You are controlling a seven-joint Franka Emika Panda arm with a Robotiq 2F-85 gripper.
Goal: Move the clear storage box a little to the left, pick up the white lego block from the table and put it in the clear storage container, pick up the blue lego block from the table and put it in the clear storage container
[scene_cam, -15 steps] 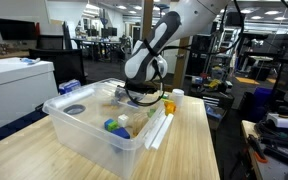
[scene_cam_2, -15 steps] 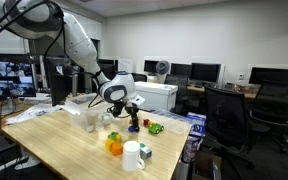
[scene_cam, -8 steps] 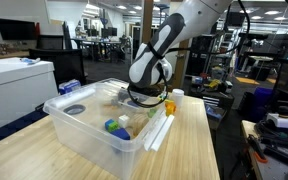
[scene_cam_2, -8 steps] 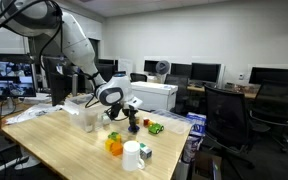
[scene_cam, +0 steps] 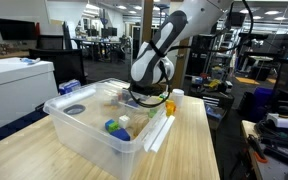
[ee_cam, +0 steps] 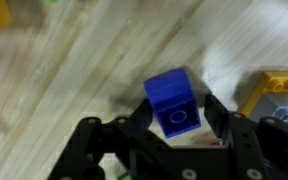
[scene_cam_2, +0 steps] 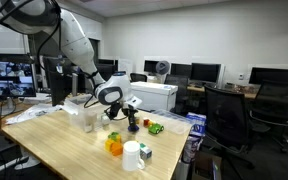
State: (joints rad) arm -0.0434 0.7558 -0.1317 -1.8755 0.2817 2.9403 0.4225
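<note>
since a second ago the arm (scene_cam: 162, 45) has leaned further over, and the gripper (scene_cam_2: 132, 118) has sunk slightly closer to the desk (scene_cam_2: 64, 140). most of that shift came early, with hardly any in the last half second.

Lost part of the yellow block (ee_cam: 280, 88) to the wrist view's left edge. Could not tell, through blur, whether the hand (ee_cam: 181, 128) actually gripped the blue lego block (ee_cam: 174, 100).
</note>
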